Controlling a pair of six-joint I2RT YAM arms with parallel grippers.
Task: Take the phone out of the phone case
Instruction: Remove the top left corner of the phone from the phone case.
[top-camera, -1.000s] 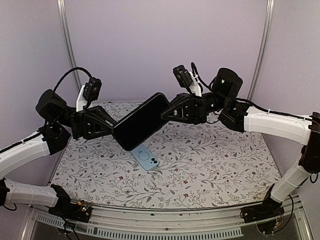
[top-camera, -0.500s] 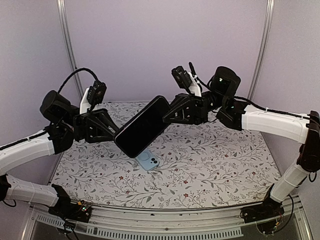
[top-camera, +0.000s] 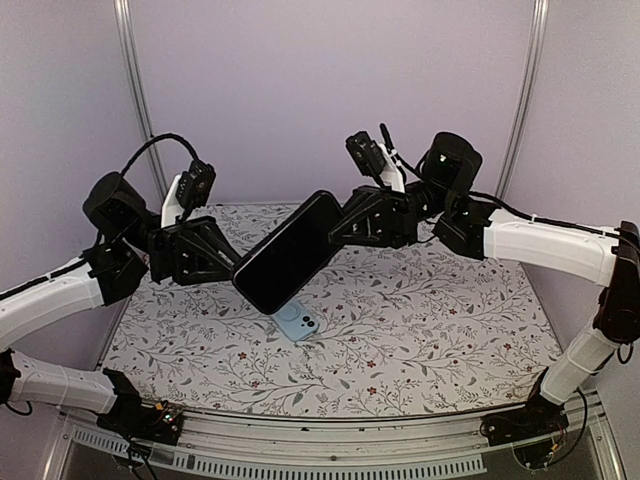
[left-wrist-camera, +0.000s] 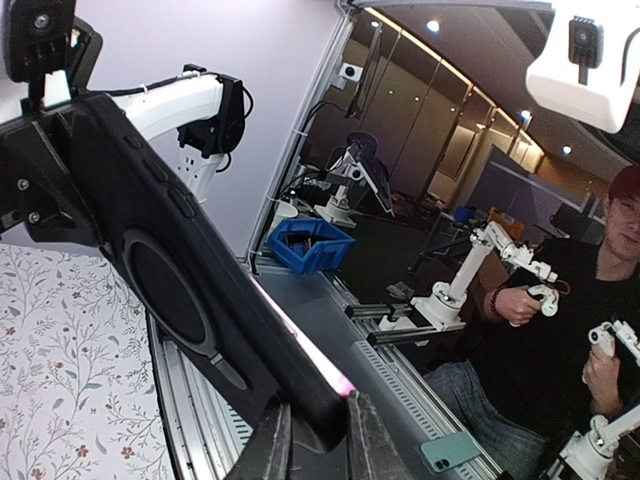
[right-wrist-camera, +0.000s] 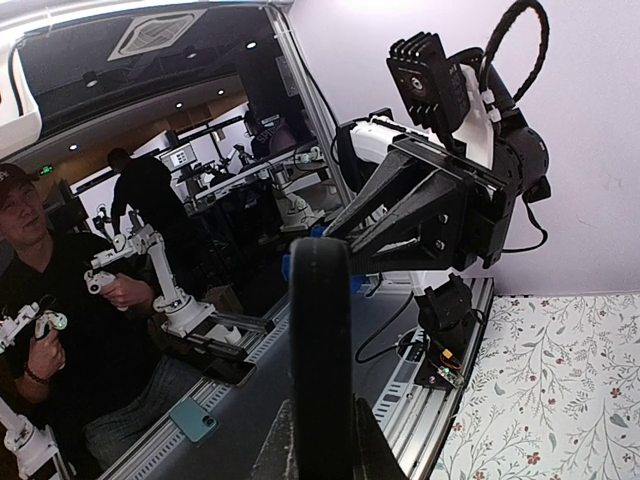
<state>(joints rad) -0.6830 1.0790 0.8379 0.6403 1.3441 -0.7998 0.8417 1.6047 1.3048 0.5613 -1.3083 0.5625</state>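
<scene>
Both arms are holding a black case in the air above the table, tilted with its right end higher. The left tool is pinching the lower end, and the right tool is pinching the upper end. The phone is sitting in the case, dark screen facing up. A pale blue slab is lying on the table beneath.

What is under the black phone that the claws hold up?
A light blue phone or case lies flat on the flowery table, its camera lenses showing. The black phone hides its far end.
</scene>
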